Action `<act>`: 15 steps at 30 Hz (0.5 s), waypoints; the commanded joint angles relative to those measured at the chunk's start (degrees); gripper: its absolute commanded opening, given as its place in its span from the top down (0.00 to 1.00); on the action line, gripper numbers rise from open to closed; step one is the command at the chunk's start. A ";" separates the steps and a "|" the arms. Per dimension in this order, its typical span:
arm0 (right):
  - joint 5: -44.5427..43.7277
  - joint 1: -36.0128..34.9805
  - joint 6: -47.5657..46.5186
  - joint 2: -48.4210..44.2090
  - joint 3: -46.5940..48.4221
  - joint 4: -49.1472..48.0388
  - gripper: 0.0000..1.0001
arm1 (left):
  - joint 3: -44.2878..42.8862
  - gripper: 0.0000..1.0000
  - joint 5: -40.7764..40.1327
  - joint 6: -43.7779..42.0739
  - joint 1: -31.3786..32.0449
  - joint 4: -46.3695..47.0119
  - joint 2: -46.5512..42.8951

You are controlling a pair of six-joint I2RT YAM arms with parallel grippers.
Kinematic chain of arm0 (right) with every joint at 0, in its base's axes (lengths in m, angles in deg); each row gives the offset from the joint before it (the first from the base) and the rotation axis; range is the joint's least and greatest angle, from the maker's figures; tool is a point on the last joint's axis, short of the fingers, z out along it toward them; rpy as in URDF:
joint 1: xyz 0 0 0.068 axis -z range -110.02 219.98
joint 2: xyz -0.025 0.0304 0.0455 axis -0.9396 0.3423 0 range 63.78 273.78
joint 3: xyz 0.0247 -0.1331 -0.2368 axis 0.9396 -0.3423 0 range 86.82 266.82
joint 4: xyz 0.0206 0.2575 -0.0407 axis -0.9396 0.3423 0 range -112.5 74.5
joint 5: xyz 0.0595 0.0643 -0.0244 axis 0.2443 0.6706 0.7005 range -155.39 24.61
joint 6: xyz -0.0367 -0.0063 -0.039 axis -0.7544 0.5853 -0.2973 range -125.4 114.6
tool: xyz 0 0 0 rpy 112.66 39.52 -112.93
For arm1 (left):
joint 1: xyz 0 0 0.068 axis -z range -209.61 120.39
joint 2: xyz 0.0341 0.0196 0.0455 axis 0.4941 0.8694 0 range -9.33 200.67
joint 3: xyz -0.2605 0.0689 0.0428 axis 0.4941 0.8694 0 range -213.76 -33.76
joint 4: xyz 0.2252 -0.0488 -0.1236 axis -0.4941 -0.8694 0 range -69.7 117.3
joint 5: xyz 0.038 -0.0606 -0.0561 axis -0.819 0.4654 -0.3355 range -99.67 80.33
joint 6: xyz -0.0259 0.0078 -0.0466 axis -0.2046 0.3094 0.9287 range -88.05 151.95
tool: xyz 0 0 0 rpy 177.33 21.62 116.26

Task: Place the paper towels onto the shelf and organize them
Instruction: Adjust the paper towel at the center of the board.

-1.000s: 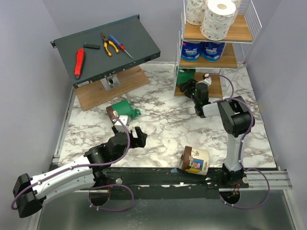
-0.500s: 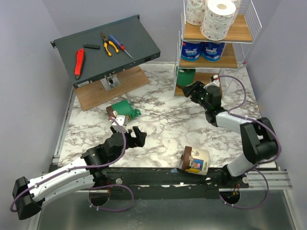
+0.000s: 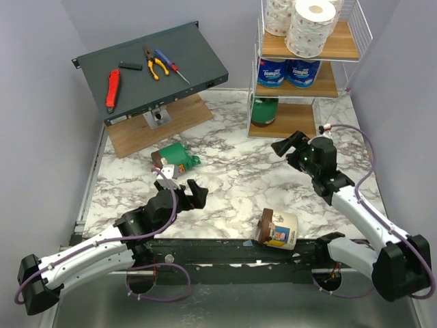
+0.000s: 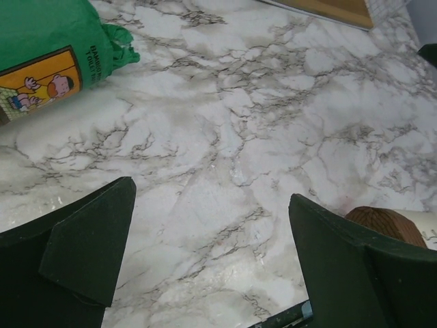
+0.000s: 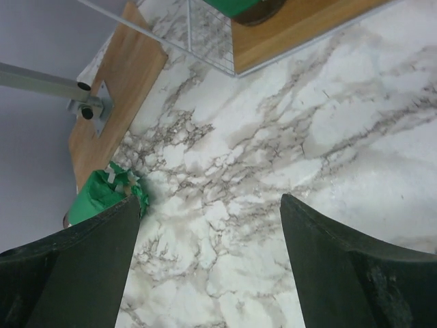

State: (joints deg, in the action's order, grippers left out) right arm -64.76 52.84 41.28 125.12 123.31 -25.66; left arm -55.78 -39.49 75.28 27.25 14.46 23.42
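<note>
We see our right tool (image 3: 282, 146) pulled back from the shelf (image 3: 304, 121) over the table (image 3: 232, 171), jaws wider and empty; the green roll (image 3: 264, 111) now stands free on the bottom board; our left tool (image 3: 191, 193) spreads wider.

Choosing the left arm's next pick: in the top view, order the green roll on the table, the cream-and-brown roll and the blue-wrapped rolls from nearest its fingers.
1. Green roll: just beyond the left fingers, slightly left.
2. Cream-and-brown roll: right, at the near edge.
3. Blue-wrapped rolls: far right, on the shelf's middle tier.
</note>
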 commanded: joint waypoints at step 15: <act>-2.85 0.09 9.88 -18.70 -6.85 29.36 0.16 | -0.36 0.01 34.42 -5.51 -0.70 30.11 15.21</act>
State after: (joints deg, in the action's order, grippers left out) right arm -67.47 52.84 49.36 110.89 114.24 -5.16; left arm -54.91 -15.10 68.46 26.70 35.82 34.66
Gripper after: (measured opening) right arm 0.836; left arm 0.987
